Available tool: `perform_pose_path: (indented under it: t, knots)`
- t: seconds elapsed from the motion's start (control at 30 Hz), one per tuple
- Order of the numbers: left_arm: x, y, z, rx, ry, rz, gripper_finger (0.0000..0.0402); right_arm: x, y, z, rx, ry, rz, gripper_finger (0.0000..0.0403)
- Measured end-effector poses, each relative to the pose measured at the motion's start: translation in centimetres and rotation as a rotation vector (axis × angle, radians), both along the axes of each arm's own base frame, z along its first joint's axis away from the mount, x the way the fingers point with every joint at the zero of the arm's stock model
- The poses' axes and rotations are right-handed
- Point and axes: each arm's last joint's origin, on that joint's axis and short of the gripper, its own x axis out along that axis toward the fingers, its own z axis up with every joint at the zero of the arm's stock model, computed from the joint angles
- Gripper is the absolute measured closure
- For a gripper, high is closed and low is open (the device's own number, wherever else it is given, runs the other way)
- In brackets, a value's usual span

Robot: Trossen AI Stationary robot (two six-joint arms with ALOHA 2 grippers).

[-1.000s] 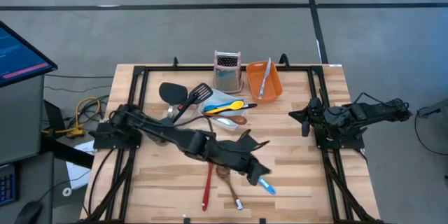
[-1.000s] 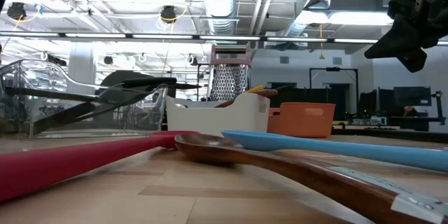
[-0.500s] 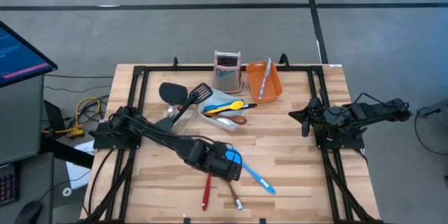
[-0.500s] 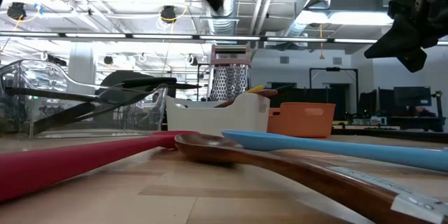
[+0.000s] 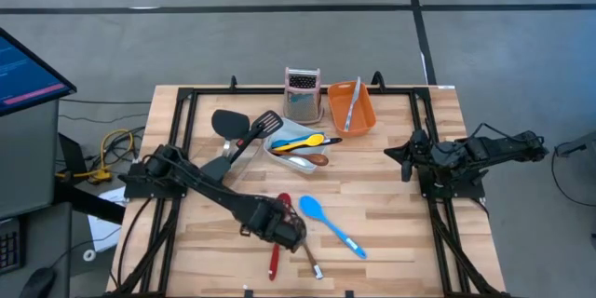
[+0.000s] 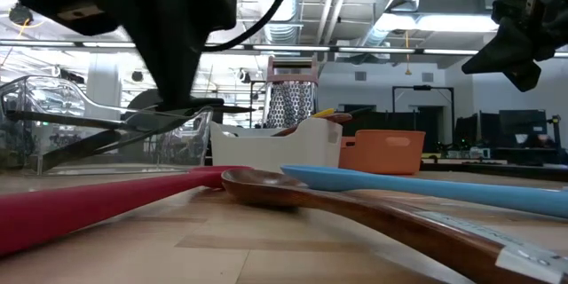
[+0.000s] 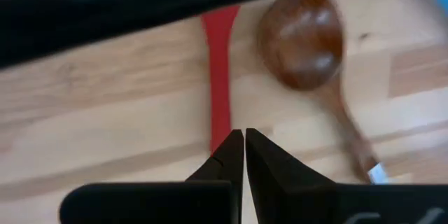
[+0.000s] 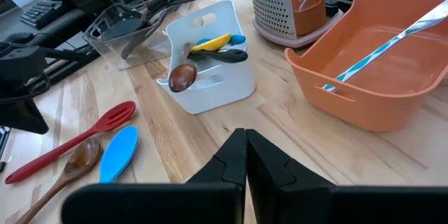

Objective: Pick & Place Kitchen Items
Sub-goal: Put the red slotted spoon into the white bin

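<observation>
A red-handled tool, a wooden spoon and a blue spoon lie flat on the table near its front edge. My left gripper is shut and empty, and hovers over the red handle beside the wooden spoon's bowl. In the low view the left arm stands above the tabletop. My right gripper is shut and empty at the table's right side, also seen in its wrist view.
At the back stand a white tub holding yellow, blue, black and wooden tools, an orange tub with one utensil, a steel grater, and a clear tub with black spatulas. Bare wood lies at the front right.
My left gripper has gone from over the blue spoon's handle toward the table's left edge and now stands over the red tool. The blue spoon, the wooden spoon and the red tool have stayed where they lay. My right arm has kept still.
</observation>
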Motion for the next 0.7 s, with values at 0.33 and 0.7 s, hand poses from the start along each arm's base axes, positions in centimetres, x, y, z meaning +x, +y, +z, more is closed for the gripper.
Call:
perform_pose_path:
  t: [0.33,0.7]
  knots:
    - [0.1,0.2,0.0,0.040,-0.017,-0.040,0.0377,0.0,0.0,0.0,0.011,-0.005,-0.011,0.0403]
    - [1.0,1.0,-1.8,0.088,0.015,-0.033,0.0295,0.0,0.0,0.0,0.008,-0.006,-0.017,0.0403]
